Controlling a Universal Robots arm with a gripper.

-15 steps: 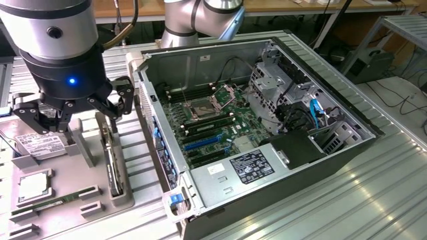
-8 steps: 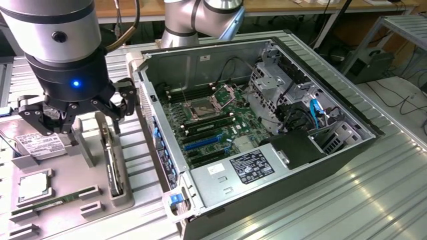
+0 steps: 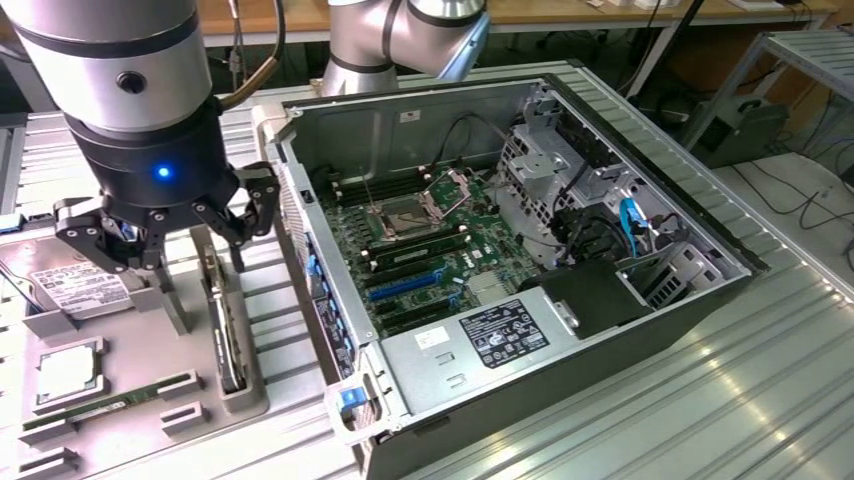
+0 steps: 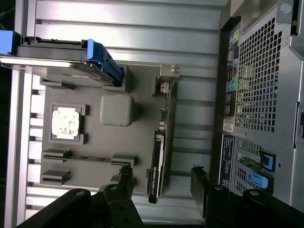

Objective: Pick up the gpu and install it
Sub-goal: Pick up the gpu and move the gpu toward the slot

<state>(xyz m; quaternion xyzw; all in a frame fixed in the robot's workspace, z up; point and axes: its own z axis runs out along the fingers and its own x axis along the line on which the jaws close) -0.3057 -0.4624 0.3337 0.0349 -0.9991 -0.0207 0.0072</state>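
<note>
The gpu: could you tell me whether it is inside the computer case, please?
Out: the gpu stands on edge in the grey holder, beside the case.

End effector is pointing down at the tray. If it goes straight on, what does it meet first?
Likely the gpu: it stands on edge in the gray holder, in line between the open fingers of the end effector. The fingers look set to pass either side, though depth is unclear.

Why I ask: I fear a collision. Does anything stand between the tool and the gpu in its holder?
Nothing visible does. The open tool hangs over the gpu, which stands on edge in the gray tray's slot; its fingers straddle the card with bare gaps.
</note>
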